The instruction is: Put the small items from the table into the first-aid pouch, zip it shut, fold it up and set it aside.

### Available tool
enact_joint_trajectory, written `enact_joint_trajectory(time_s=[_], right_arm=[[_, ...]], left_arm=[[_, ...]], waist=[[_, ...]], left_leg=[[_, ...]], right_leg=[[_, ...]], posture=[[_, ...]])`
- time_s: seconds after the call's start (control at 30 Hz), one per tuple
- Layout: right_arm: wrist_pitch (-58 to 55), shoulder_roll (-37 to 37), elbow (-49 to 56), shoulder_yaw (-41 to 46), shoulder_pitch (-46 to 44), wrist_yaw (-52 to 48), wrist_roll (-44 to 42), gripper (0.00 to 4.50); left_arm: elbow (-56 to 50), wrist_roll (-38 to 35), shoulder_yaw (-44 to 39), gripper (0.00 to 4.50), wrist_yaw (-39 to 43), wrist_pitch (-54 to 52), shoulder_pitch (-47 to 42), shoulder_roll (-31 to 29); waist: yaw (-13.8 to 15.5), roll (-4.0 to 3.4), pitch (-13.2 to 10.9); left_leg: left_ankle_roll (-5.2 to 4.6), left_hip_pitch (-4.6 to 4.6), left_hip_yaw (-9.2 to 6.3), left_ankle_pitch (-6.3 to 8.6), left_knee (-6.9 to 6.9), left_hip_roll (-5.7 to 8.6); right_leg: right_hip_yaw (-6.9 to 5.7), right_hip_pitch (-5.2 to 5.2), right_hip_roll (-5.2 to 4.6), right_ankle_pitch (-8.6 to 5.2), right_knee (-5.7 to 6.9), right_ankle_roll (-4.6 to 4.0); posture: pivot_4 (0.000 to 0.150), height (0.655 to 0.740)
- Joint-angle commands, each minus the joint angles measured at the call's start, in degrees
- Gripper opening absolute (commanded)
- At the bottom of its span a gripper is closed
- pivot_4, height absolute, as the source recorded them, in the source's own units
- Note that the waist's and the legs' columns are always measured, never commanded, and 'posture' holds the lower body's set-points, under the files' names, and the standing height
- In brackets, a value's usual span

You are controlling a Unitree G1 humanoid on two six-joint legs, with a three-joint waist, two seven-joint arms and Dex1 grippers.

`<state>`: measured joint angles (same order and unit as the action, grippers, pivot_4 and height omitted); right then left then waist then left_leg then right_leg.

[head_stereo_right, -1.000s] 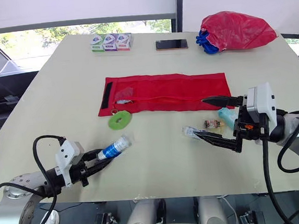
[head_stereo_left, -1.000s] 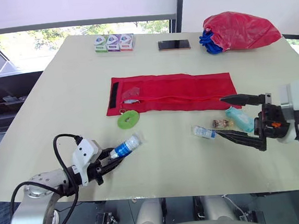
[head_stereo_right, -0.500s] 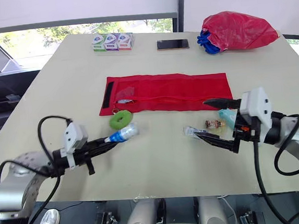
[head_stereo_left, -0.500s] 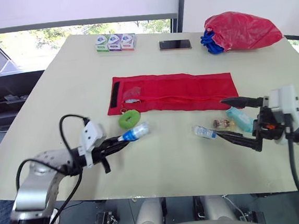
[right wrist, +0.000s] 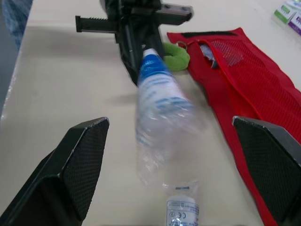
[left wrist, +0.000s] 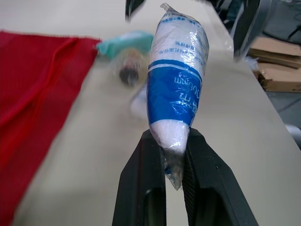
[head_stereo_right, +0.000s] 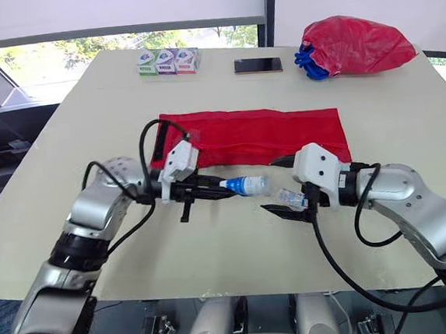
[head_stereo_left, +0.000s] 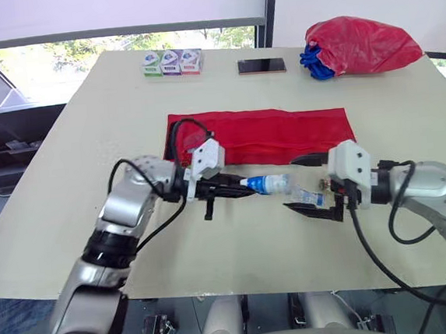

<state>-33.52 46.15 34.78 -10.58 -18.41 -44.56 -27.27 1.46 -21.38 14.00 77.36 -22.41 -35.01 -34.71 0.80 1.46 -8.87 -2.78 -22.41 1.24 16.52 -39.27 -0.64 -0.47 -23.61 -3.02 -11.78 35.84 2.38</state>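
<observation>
Left eye view is showing the left tool (head_stereo_left: 239, 187) clenching one end of a blue-and-white packet (head_stereo_left: 267, 183) and holding it out level over the desk (head_stereo_left: 86, 124), in front of the red pouch (head_stereo_left: 283, 134), which is lying flat. The right tool (head_stereo_left: 304, 186) is facing it with fingers spread wide, grasping nothing, and a small clear sachet (head_stereo_left: 304, 198) is lying on the desk between them. The packet's free end is pointing at those fingertips. A green ring (right wrist: 176, 56) is lying beside the pouch's edge.
</observation>
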Motion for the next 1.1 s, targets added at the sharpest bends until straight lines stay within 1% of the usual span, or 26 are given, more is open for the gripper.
enact_joint_trajectory(time_s=[0.03, 0.23, 0.27, 0.3, 0.4, 0.5, 0.53, 0.57, 0.73, 0.77, 0.8, 0.83, 0.87, 0.9, 0.93, 0.97, 1.03, 1.1], right_arm=[[-0.7, -1.0, 1.5, -1.6, -1.4, 0.8, 2.5, 4.50], [-2.7, -3.8, 2.4, -2.1, -1.6, 2.9, 4.4, 4.50], [-2.9, -4.2, 2.5, -2.0, -1.5, 3.1, 4.5, 3.96], [-3.0, -4.4, 2.6, -1.9, -1.4, 3.3, 4.6, 3.70], [-3.3, -4.3, 3.0, -1.3, -0.9, 3.3, 5.1, 2.22], [-3.3, -4.3, 3.1, -0.7, -0.7, 3.0, 5.1, 0.62], [-3.2, -4.3, 3.1, -0.6, -0.6, 2.9, 5.1, 0.26], [-3.1, -4.2, 3.1, -0.5, -0.5, 2.8, 5.2, 0.08], [-3.2, -4.0, 3.4, 0.6, 0.8, 2.8, 4.9, 0.08], [-3.4, -3.9, 3.7, 1.3, 1.5, 3.0, 4.7, 0.08], [-3.7, -3.8, 4.1, 2.1, 2.4, 3.3, 4.4, 0.08], [-4.1, -3.8, 4.4, 3.1, 3.3, 3.8, 4.1, 0.08], [-4.4, -3.9, 4.9, 4.2, 4.4, 4.2, 3.8, 0.08], [-4.7, -3.8, 5.4, 5.2, 5.4, 4.6, 3.4, 0.08], [-4.9, -3.7, 5.9, 6.3, 6.7, 4.9, 3.2, 0.08], [-5.1, -3.6, 6.5, 7.3, 7.9, 5.2, 3.0, 0.08], [-5.6, -3.7, 7.5, 9.1, 9.8, 5.9, 2.6, 0.08], [-6.2, -3.9, 8.4, 10.5, 11.3, 6.6, 2.1, 0.08]], left_arm=[[-0.5, -1.1, 0.3, 0.02, 1.5, -1.6, -1.5, 0.7], [0.4, -0.4, 0.5, 0.02, 2.7, -1.4, -2.6, 1.5], [1.0, -0.2, 0.5, 0.00, 2.8, -1.1, -2.9, 1.7], [1.4, -0.1, 0.4, 0.00, 2.9, -0.9, -3.1, 1.8], [2.9, 0.4, 0.4, 0.00, 3.3, 0.0, -3.7, 2.2], [3.6, 0.8, 0.3, 0.00, 3.4, 0.6, -3.6, 2.5], [3.8, 1.0, 0.2, 0.00, 3.4, 0.8, -3.4, 2.5], [3.9, 1.1, 0.1, 0.00, 3.3, 1.0, -3.2, 2.6], [5.5, 1.9, -1.2, 0.00, 1.5, 2.6, -2.9, 2.8], [6.3, 2.2, -1.7, 0.95, 0.8, 3.3, -3.1, 2.9], [7.2, 2.5, -2.3, 1.32, 0.1, 4.2, -3.4, 2.9], [8.2, 2.8, -2.7, 1.96, -0.5, 4.9, -3.7, 2.9], [9.4, 3.3, -3.3, 2.25, -1.3, 6.1, -4.1, 2.9], [10.7, 4.2, -3.6, 2.72, -2.4, 7.4, -4.6, 2.8], [12.2, 5.4, -3.9, 3.32, -3.7, 9.2, -5.2, 3.0], [13.6, 6.5, -4.2, 3.55, -5.4, 11.0, -5.8, 3.3], [16.6, 9.8, -4.4, 4.43, -9.9, 15.6, -6.9, 4.2], [19.3, 13.0, -4.2, 4.48, -14.1, 20.6, -7.6, 5.2]], waist=[[-0.3, 0.00, 0.0], [-0.1, -0.01, 0.0], [0.0, -0.01, 0.0], [0.0, -0.01, 0.0], [0.0, -0.01, 0.0], [-0.1, -0.01, 0.0], [-0.1, -0.01, 0.0], [-0.1, -0.01, 0.0], [0.0, -0.01, 0.0], [0.1, 0.00, 0.0], [0.1, 0.00, 0.0], [0.0, 0.00, 0.0], [0.0, 0.00, 0.0], [0.0, 0.00, 0.0], [0.0, 0.00, 0.0], [0.0, 0.00, 0.0], [0.2, 0.00, 0.0], [0.1, 0.00, 0.0]], left_leg=[[0.00, -0.02, 0.00, 0.00, 0.00, 0.00], [0.00, -0.04, -0.09, 0.00, 0.06, -0.02], [0.00, -0.05, -0.08, 0.00, 0.05, -0.02], [0.00, -0.07, -0.09, 0.00, 0.04, 0.00], [-0.01, -0.08, -0.11, -0.01, -0.05, 0.02], [-0.01, -0.06, -0.11, -0.01, -0.07, 0.01], [0.00, -0.06, -0.11, -0.01, -0.06, 0.01], [0.00, -0.06, -0.13, -0.01, -0.05, 0.01], [-0.01, -0.09, -0.13, -0.01, -0.04, 0.00], [-0.01, -0.10, -0.14, -0.01, -0.04, 0.01], [-0.01, -0.12, -0.15, -0.01, -0.04, 0.01], [-0.01, -0.12, -0.15, -0.01, -0.05, 0.02], [-0.01, -0.12, -0.14, -0.01, -0.05, 0.02], [-0.01, -0.11, -0.13, -0.01, -0.05, 0.02], [-0.01, -0.10, -0.15, -0.01, -0.05, 0.02], [-0.01, -0.09, -0.15, -0.01, -0.05, 0.01], [0.00, -0.10, -0.19, -0.01, -0.05, 0.01], [-0.01, -0.11, -0.17, -0.01, -0.05, 0.02]], right_leg=[[0.00, -0.02, 0.01, 0.07, 0.00, 0.13], [-0.02, -0.04, 0.06, 0.09, -0.01, 0.18], [-0.02, -0.04, 0.05, 0.08, -0.03, 0.17], [-0.02, -0.04, 0.04, 0.08, -0.03, 0.16], [0.01, -0.02, 0.04, -0.01, -0.01, 0.02], [0.02, -0.02, 0.05, -0.01, 0.02, 0.02], [0.02, -0.02, 0.06, 0.01, 0.02, 0.04], [0.02, -0.02, 0.07, 0.04, 0.03, 0.08], [0.02, -0.02, 0.08, 0.09, 0.01, 0.18], [0.02, -0.02, 0.07, 0.09, 0.00, 0.18], [0.01, -0.02, 0.06, 0.09, -0.01, 0.18], [0.01, -0.02, 0.06, 0.09, -0.01, 0.18], [0.02, -0.02, 0.06, 0.10, -0.01, 0.18], [0.02, -0.02, 0.06, 0.10, 0.00, 0.18], [0.01, -0.02, 0.06, 0.10, 0.00, 0.18], [0.00, -0.02, 0.07, 0.10, 0.01, 0.18], [-0.03, -0.02, 0.07, 0.10, 0.02, 0.19], [0.00, -0.01, 0.06, 0.11, 0.01, 0.20]], posture=[[0.150, 0.7400], [0.150, 0.7400], [0.150, 0.7400], [0.150, 0.7400], [0.150, 0.7400], [0.150, 0.7400], [0.150, 0.7400], [0.150, 0.7400], [0.150, 0.7400], [0.150, 0.7400], [0.150, 0.7400], [0.150, 0.7400], [0.150, 0.7400], [0.150, 0.7400], [0.150, 0.7400], [0.150, 0.7400], [0.150, 0.7400], [0.150, 0.7400]])
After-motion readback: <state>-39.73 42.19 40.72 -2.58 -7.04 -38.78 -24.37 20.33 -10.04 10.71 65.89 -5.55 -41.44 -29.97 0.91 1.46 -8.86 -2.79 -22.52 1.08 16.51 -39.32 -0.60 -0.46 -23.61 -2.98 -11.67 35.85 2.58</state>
